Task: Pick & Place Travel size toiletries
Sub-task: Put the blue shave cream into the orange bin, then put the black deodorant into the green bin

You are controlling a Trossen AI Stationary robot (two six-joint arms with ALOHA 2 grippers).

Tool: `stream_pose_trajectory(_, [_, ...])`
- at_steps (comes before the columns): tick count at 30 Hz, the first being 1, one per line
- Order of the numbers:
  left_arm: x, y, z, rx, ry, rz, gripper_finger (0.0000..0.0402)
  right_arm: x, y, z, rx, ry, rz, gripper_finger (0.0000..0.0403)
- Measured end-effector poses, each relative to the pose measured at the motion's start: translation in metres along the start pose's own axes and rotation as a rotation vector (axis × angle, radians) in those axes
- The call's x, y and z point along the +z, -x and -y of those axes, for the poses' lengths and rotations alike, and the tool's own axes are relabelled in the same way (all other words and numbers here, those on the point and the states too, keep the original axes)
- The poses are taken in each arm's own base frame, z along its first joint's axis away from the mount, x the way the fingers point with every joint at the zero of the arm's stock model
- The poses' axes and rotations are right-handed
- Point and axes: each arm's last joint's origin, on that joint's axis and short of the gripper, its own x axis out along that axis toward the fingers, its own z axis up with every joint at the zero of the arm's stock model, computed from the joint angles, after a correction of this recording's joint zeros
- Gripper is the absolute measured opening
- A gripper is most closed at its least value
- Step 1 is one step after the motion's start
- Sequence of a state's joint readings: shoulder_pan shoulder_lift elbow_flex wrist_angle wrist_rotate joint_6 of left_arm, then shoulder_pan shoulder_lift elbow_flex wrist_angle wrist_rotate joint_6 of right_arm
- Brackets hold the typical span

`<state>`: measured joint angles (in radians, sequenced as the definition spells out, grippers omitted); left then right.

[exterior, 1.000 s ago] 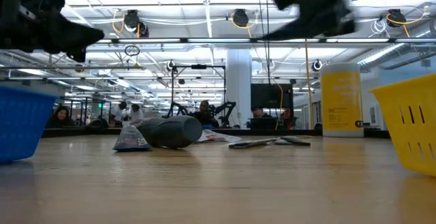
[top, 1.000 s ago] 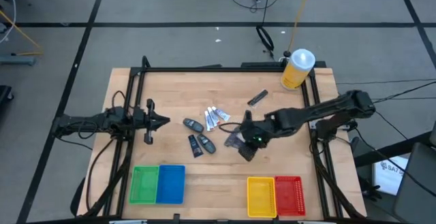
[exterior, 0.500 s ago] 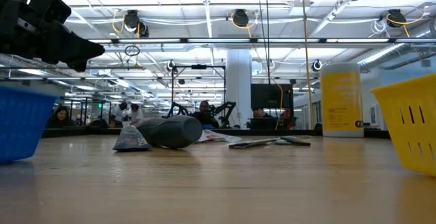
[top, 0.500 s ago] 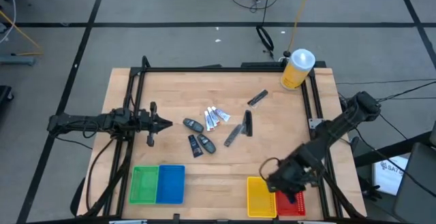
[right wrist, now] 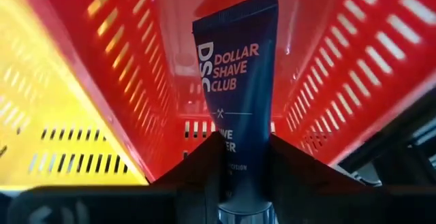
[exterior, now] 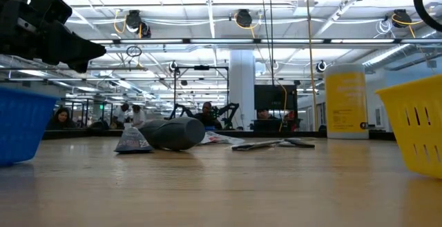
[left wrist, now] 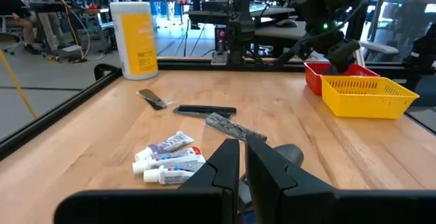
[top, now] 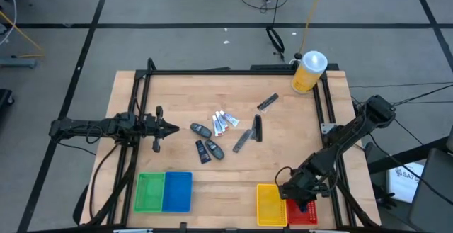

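Note:
My right gripper (right wrist: 238,163) hangs over the red basket (top: 309,210) at the table's near right and is shut on a dark blue tube (right wrist: 238,81) printed "Dollar Shave Club". The other toiletries lie flat mid-table: dark grey oval bottles (top: 200,129) (top: 210,149), white-and-blue tubes (top: 225,122), and slim black sticks (top: 257,128) (top: 243,140) (top: 267,103). My left gripper (top: 168,127) waits shut above the table's left side, short of the nearest grey bottle. My right gripper pinches the dark blue tube between its two fingers (right wrist: 197,166), on the lower part of the tube's body (right wrist: 240,157). The fingers point down into the red basket, along the tube. The tube reaches out past the fingertips, its flat crimped end (right wrist: 235,9) leading toward the basket floor.
A yellow basket (top: 270,205) stands right beside the red one. Green (top: 149,191) and blue (top: 178,191) baskets sit at the near left. A large yellow bottle with a white cap (top: 308,71) stands at the far right corner. A black frame edges the table.
My right gripper has swung from the table's middle, by the black sticks, to the near right edge over the red basket, carrying the dark blue tube. Over the last half second it has hardly moved. The toiletries on the table lie as before.

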<state>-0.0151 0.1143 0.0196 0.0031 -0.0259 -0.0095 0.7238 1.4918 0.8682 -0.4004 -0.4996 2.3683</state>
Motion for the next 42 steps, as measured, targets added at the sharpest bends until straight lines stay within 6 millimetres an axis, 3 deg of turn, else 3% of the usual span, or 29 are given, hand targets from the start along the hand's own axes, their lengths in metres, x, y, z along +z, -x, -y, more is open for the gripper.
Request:
stream_pose_trajectory(6, [0.001, 0.000, 0.000, 0.000, -0.003, 0.013, 0.0026, -0.001, 0.003, 0.001, 0.011, 0.071, -0.011, 0.0164])
stream_pose_trajectory(11, [0.009, 0.000, 0.000, 0.002, -0.022, 0.103, 0.0026, -0.012, 0.025, 0.007, 0.079, 0.096, -0.068, 0.0219])
stream_pose_trajectory(14, [0.019, 0.002, 0.000, 0.003, -0.028, 0.215, 0.0026, -0.019, 0.047, 0.013, 0.212, 0.136, -0.062, 0.0227])
stream_pose_trajectory(18, [0.035, 0.006, 0.001, -0.028, -0.062, 0.386, 0.0026, -0.018, 0.080, 0.013, 0.522, 0.336, 0.122, 0.0222])
stream_pose_trajectory(21, [0.043, 0.006, 0.004, -0.117, -0.143, 0.467, 0.0026, -0.003, 0.103, 0.002, 0.684, 0.563, 0.411, 0.0216])
stream_pose_trajectory(24, [0.044, 0.000, 0.006, -0.149, -0.181, 0.468, 0.0026, 0.015, 0.122, -0.015, 0.712, 0.809, 0.689, 0.0212])
stream_pose_trajectory(31, [0.046, -0.035, 0.001, 0.038, -0.112, 0.249, 0.0026, 0.071, 0.152, -0.065, 0.652, 1.228, 1.067, 0.0210])
stream_pose_trajectory(37, [0.067, -0.080, -0.001, 0.118, -0.133, -0.135, 0.0026, 0.124, 0.142, -0.092, 0.608, 1.472, 1.341, 0.0210])
stream_pose_trajectory(42, [0.084, -0.108, -0.004, 0.122, -0.219, -0.439, 0.0026, 0.154, 0.112, -0.102, 0.594, 1.643, 1.567, 0.0210])
